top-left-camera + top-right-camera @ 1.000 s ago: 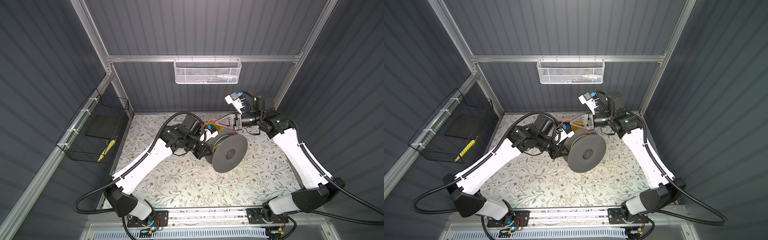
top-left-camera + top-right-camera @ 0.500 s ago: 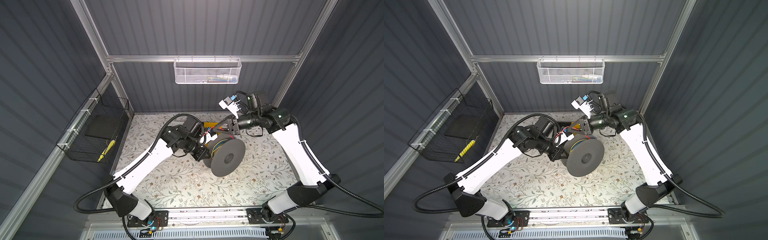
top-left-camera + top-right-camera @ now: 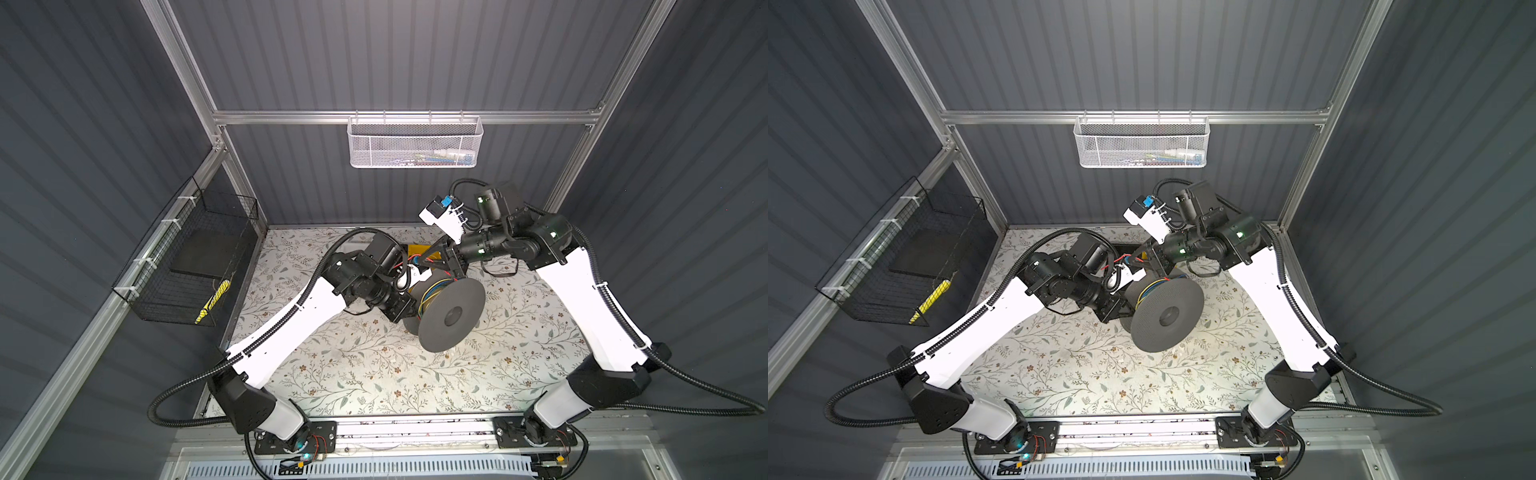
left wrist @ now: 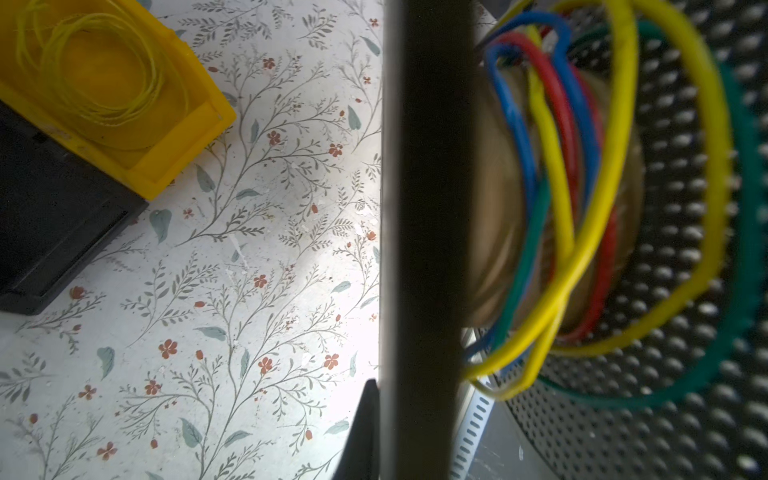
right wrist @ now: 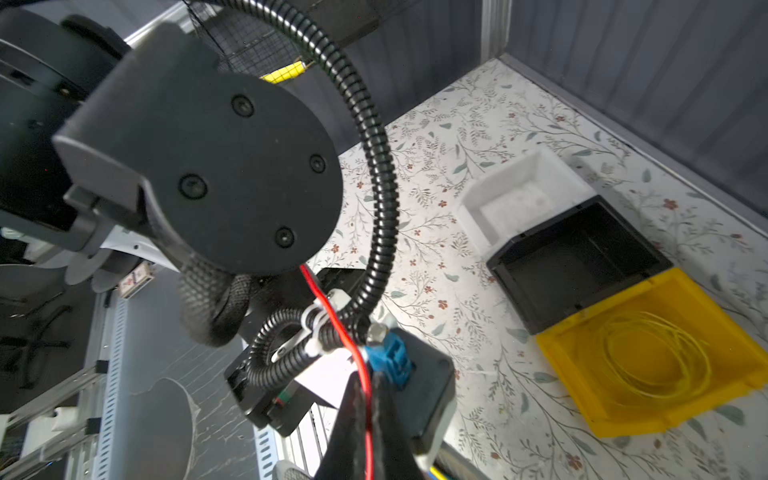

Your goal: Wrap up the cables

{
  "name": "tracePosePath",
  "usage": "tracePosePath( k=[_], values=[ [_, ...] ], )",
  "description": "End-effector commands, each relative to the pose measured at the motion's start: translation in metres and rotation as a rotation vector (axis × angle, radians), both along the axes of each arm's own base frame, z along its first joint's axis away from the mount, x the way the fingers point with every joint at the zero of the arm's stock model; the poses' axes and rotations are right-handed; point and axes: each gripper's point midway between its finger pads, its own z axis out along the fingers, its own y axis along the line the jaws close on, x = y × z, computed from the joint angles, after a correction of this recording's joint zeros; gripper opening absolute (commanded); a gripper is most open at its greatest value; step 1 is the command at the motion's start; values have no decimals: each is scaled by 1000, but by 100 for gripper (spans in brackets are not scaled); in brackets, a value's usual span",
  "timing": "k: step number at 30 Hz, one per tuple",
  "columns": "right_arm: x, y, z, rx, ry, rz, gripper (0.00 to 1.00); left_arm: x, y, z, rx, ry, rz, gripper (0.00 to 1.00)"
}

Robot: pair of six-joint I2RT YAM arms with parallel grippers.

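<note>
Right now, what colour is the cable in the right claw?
Red; the cable shows best in the right wrist view.

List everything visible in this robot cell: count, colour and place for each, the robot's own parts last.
spool: 1, dark grey, tilted, mid-table
wound cables: several; yellow, blue, red, green; round the spool's core
red cable: 1, red, in the right gripper
white bin: 1, white, near the back wall
black bin: 1, black, beside the white bin
yellow bin: 1, yellow, beside the black bin
thin coil: 1, yellow, inside the yellow bin
mesh basket: 1, white, on the back rail
wire basket: 1, black, on the left wall
table cover: 1, floral, under everything
arms: 2, white-black, either side
left gripper: 1, black, shut on the spool's flange
right gripper: 1, black, shut on the red cable
</note>
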Motion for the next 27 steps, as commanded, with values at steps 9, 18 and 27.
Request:
tracePosePath(
  k=[9,18,27],
  values=[
    [-4,-31,87,438,-228,-273,0,116,-15,47,-483,-67,838,0],
    [-45,-50,81,717,-202,-228,0,153,-18,94,-798,-65,1031,0],
    [-46,-83,36,1033,-104,-354,0,161,-5,122,-998,-91,1119,0]
  ],
)
